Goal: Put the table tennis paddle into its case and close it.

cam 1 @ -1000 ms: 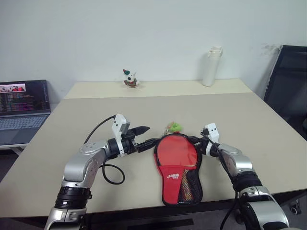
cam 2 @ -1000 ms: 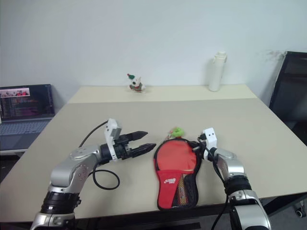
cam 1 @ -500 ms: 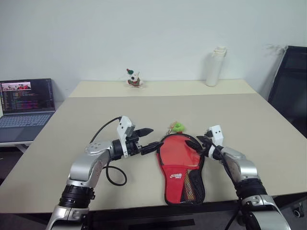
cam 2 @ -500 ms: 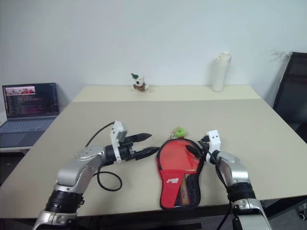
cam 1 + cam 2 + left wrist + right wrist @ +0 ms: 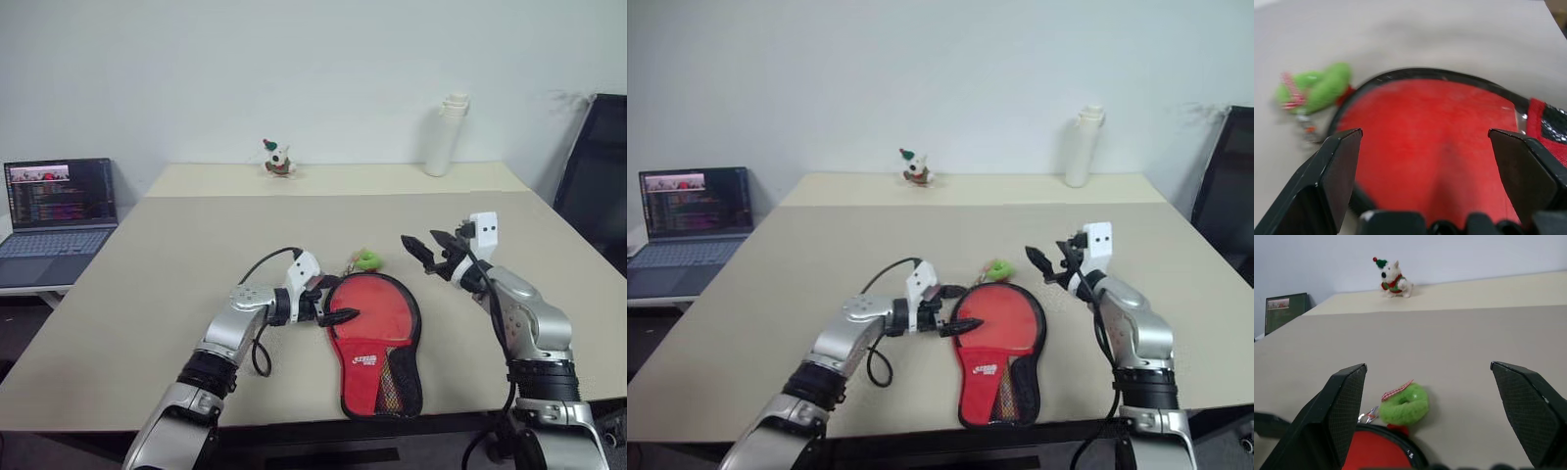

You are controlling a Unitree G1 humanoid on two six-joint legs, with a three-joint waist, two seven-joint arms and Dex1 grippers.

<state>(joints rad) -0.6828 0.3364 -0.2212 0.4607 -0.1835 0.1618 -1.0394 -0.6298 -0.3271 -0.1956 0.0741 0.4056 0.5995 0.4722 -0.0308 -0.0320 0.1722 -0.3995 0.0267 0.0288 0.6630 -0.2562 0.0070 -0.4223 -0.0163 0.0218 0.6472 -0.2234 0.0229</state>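
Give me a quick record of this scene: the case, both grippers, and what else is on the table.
case: flat on the table near the front edge, red side up
left gripper: open, at the case's left edge
right gripper: open, raised clear of the case
green charm: beside the case's far end
plush toy, white bottle: along the far edge

White lettering on the case (image 5: 377, 343) too small to read, laptop (image 5: 54, 217) cut by the frame edge, paddle handle hidden, laptop screen text illegible
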